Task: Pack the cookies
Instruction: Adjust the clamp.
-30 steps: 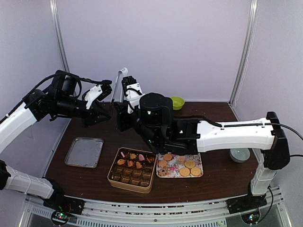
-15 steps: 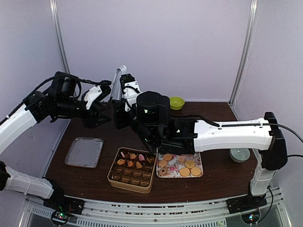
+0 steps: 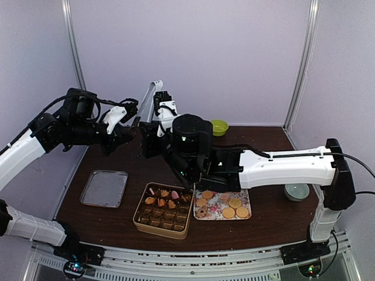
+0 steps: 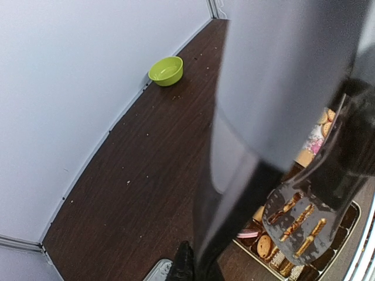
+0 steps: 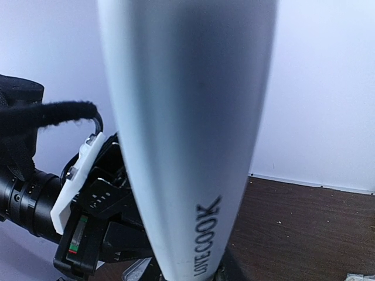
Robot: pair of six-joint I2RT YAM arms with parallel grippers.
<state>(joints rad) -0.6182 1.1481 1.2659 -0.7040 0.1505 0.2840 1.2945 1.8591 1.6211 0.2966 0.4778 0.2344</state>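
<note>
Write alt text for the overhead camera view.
Two robot arms meet above the back of a dark table, the right claw gripping a pair of white-handled tongs, the left claw shut close beside it. Nearer the camera sit a box partly filled with cookies, a flowered tray holding more, a metal tray, and farther back a green bowl.
</note>
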